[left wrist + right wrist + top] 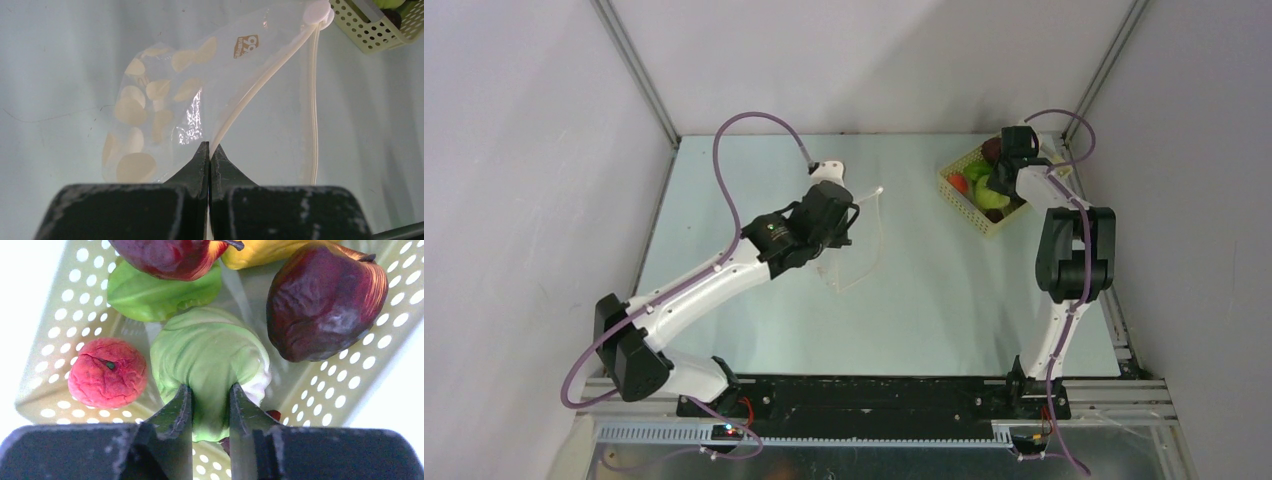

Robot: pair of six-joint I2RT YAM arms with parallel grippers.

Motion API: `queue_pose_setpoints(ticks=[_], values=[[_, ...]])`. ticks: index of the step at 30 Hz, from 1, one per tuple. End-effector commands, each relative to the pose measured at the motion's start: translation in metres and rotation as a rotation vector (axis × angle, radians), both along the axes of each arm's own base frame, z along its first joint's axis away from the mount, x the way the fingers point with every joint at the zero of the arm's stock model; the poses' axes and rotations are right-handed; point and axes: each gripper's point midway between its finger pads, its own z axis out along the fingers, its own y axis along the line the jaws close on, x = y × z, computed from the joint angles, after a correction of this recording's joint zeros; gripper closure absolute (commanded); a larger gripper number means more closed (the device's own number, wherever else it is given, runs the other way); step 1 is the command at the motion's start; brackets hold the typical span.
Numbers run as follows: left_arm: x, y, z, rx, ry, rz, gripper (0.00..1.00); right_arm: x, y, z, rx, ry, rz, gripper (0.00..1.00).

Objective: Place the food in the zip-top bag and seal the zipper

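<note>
The transparent zip-top bag (pixel 861 248) hangs from my left gripper (pixel 848 226) at mid-table. In the left wrist view my left gripper (pixel 210 148) is shut on one whitish zipper (pixel 260 85) strip. The bag (pixel 165 95) has pale round prints, and its mouth gapes, the other strip (pixel 315 110) standing apart. My right gripper (pixel 998 183) is down in the pale yellow basket (pixel 965 203). In the right wrist view it (pixel 210 390) is shut on a green cabbage-like food (pixel 210 352). Around it lie a red fruit (pixel 107 379), a dark maroon fruit (pixel 325 302), a green leaf piece (pixel 150 295) and a yellow piece (pixel 260 252).
The basket's perforated walls (pixel 60 315) close in on the right gripper on both sides. The basket (pixel 370 35) sits just beyond the bag's round white slider end (pixel 320 12). Metal frame posts stand at the table's back corners, and walls enclose the sides.
</note>
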Motion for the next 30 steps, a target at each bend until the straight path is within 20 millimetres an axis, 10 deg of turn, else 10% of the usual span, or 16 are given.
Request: queue_pose_setpoints(ticks=[1, 14, 24, 30], values=[[-0.001, 0.003, 0.019, -0.067, -0.040, 0.023, 1.00, 0.000, 0.001, 0.021, 0.020, -0.051, 0.005, 0.86], [-0.005, 0.011, 0.020, -0.120, -0.049, 0.073, 1.00, -0.057, 0.023, 0.154, 0.070, -0.312, 0.092, 0.98], [-0.014, 0.017, 0.024, -0.167, -0.026, 0.109, 1.00, -0.226, 0.196, 0.283, 0.629, -0.638, 0.757, 0.97], [-0.021, 0.019, 0.021, -0.208, -0.011, 0.120, 1.00, -0.284, 0.262, 0.308, 0.805, -0.678, 0.931, 0.97]])
